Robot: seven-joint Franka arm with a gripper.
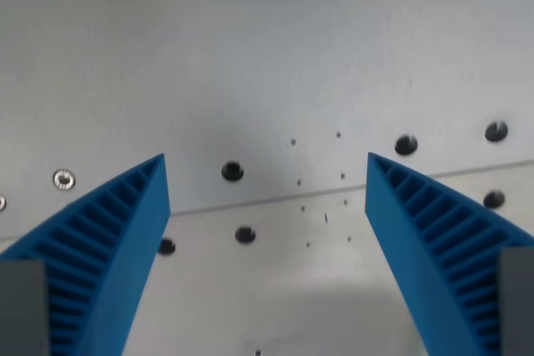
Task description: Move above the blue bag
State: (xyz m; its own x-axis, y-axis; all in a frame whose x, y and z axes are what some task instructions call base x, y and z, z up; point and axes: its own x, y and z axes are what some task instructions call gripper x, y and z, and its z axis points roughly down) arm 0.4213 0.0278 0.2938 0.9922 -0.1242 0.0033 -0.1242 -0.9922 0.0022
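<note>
Counter [250, 56]: pale grey, matte metal surface filling the view. Seam [275, 201]: a thin straight line crossing from the wrist view's left to its right, slightly slanted. Holes [232, 172]: several dark round ones scattered near the seam. Screws [63, 178]: two bright heads near the left edge. Light: soft, even, with faint shadow at centre.
</note>
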